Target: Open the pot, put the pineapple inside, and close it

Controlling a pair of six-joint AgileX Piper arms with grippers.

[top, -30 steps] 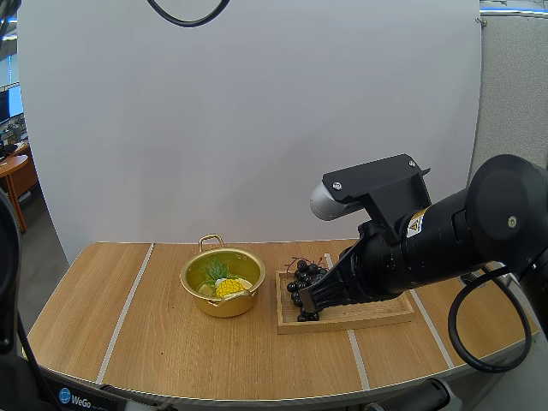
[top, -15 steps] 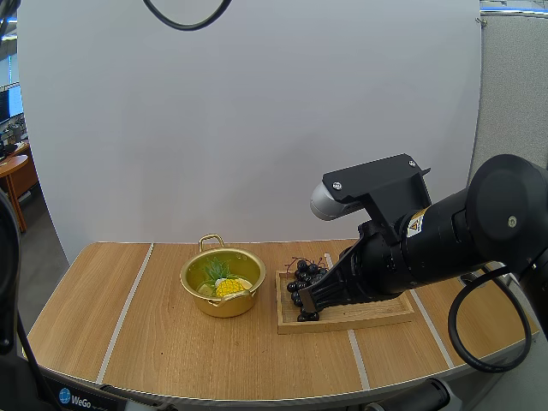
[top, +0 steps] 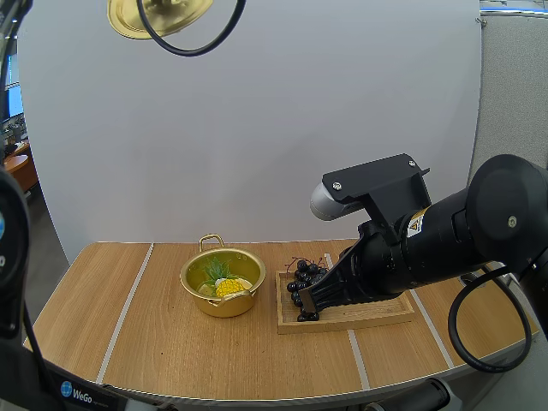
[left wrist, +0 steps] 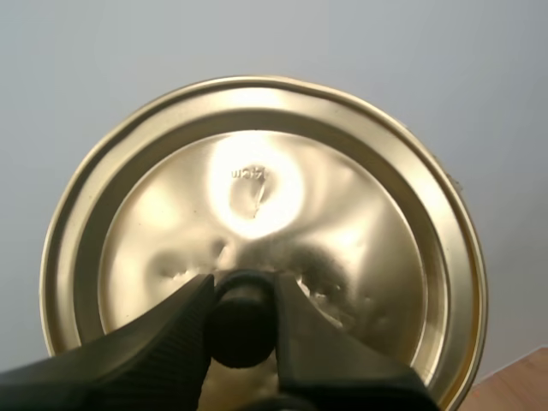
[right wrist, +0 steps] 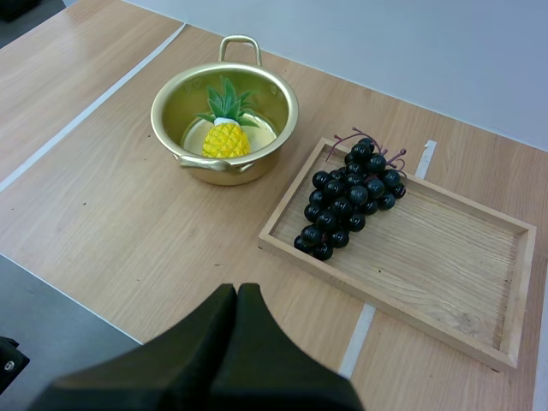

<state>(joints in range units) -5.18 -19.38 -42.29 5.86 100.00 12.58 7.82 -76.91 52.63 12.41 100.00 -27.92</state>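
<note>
The gold pot (top: pixel 224 306) stands open on the wooden table (top: pixel 163 342), and the pineapple (right wrist: pixel 224 137) lies inside it. At the pot's three o'clock a wooden tray (right wrist: pixel 445 248) holds a bunch of dark grapes (right wrist: pixel 347 201), heaped at the tray's ten o'clock corner. The right gripper (right wrist: pixel 237 295) has its fingers (right wrist: pixel 214 342) pressed together with nothing between them. Seen from above, it hangs over the grapes' end of the tray, with the pineapple at its nine o'clock, apart from it. The lid (left wrist: pixel 257 197) is high in the air, toward the pot's eleven o'clock, its black knob (left wrist: pixel 242 330) pinched by the left gripper (left wrist: pixel 242 291). Pale strips (top: pixel 127 308) cross the tabletop, and a white screen (top: pixel 257 128) stands behind.
</note>
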